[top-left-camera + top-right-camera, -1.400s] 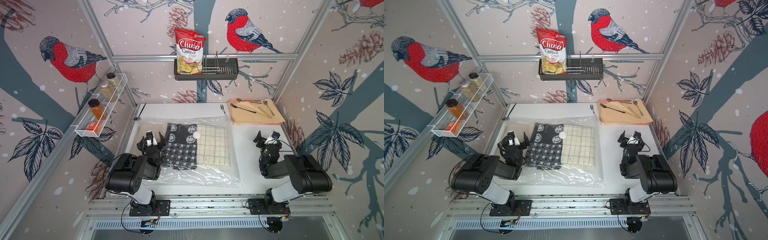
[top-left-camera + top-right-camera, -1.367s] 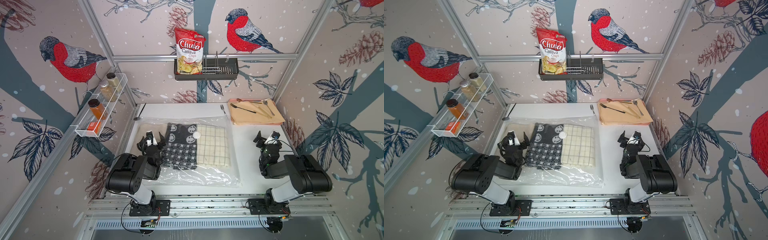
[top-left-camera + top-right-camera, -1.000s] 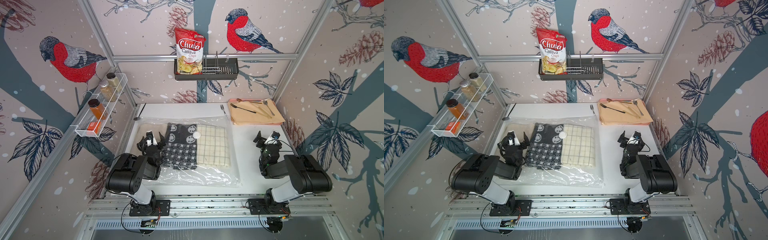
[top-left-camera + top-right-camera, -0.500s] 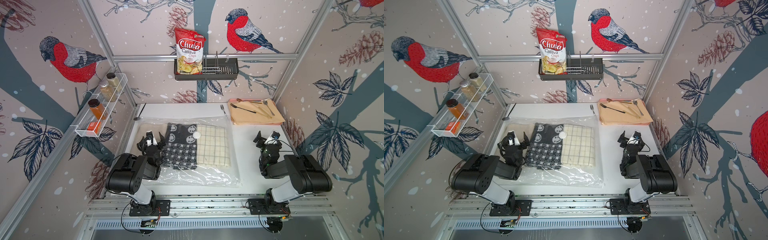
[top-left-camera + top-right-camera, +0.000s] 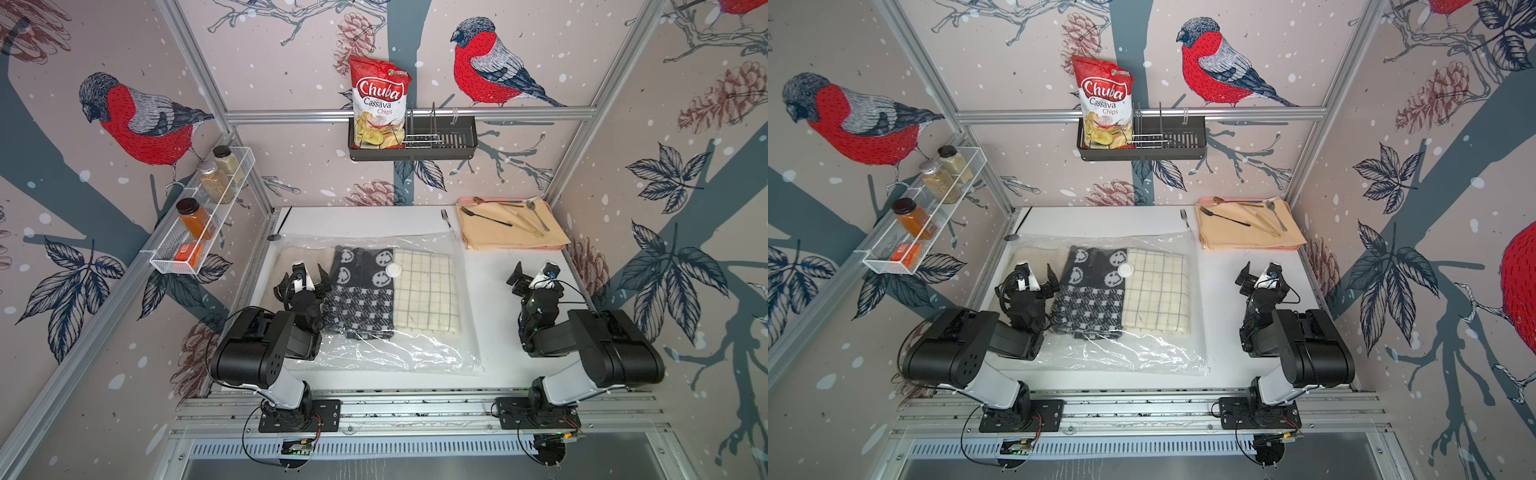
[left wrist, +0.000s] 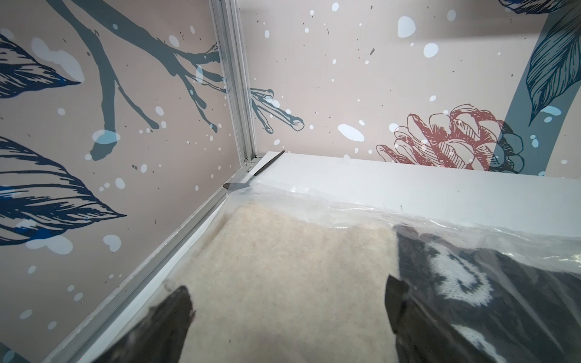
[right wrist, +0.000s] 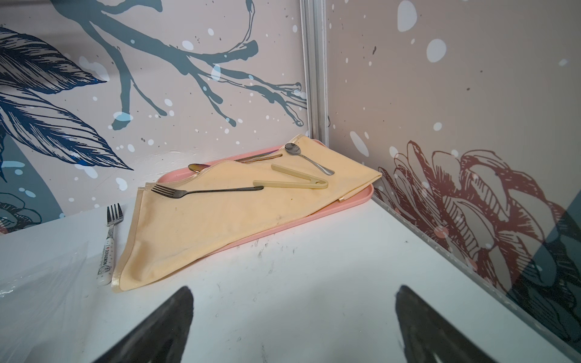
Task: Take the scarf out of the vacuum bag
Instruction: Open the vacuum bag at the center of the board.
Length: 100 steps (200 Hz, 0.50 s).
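Top views first. In both top views I see one vacuum bag [image 5: 374,355] lying flat on the desk [image 5: 500,328], with one white valve cap [image 5: 393,269]. Three folded cloths lie side by side inside it. I think the scarf [image 5: 360,299] is the black and white one in the middle. My left fingers [image 5: 304,276] hang wide open over the bag's left part, holding nothing. My right fingers [image 5: 534,274] are wide open and empty too, well apart from the bag.

Left wrist view: the fuzzy cream cloth [image 6: 283,251] lies under the plastic, just beside the scarf. If I pinch here, I could grab plastic and cloth together and drag the whole bag. I could also pull out the wrong cloth.

Right wrist view: I count one pink tray [image 7: 361,199], one yellow cloth [image 7: 220,220], a dark fork [image 7: 204,190], a white-handled fork [image 7: 108,245], two spoons and one pair of tongs [image 7: 292,184]. A sliding bag could push the white-handled fork.
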### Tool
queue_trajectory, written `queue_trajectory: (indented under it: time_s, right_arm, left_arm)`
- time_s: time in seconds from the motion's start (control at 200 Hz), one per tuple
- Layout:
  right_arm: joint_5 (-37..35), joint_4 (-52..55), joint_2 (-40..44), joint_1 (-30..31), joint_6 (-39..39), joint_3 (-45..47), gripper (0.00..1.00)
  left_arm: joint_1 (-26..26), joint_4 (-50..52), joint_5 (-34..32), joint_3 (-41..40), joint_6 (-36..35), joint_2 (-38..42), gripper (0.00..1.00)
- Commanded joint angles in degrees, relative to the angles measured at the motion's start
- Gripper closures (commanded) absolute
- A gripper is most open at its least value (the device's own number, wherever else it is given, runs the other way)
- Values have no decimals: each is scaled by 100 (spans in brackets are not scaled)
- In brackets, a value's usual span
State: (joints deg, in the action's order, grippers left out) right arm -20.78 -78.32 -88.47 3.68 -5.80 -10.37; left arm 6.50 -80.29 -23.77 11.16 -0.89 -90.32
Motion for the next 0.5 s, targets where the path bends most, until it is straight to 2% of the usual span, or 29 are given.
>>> queue_trajectory:
  time_s: [0.0, 0.285, 0.375, 0.455, 0.495]
  right_arm:
    - [-31, -34, 5, 1, 27, -8, 1]
    - [-107, -99, 9, 29, 50, 16, 1]
    - [-397, -259, -3, 184, 156, 72, 1]
    - [-532, -458, 22, 297, 266, 162, 1]
    - [-582, -488, 53, 333, 281, 191, 1]
  left_arm:
    - [-4, -74, 30, 2, 27, 6, 2]
    - [-2, -137, -45, -34, 35, 15, 2]
    - [9, -456, -230, -223, 84, 93, 2]
    - [61, -820, -138, -466, -11, 209, 2]
    - [185, -911, -360, -502, -150, 265, 2]
